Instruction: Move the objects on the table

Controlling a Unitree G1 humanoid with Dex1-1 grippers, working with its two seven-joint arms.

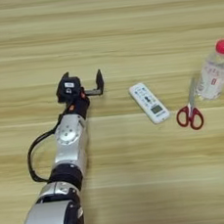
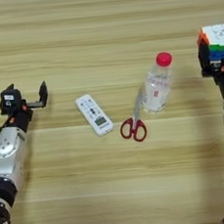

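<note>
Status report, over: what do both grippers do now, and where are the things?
Right gripper shut on puzzle cube, far right. Left gripper open, empty, parked left. Remote, scissors, bottle mid-table, nothing in between.

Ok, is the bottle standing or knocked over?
Standing: the clear bottle is upright on the table, red cap on top, beside the scissors.

The remote lies in the middle of the worktop. The scissors lie just to its right. The bottle stands right beside the scissors, a bit further back. The left pincer is left of the remote, well apart. The right pincer is at the right edge with the cube in it.
</note>
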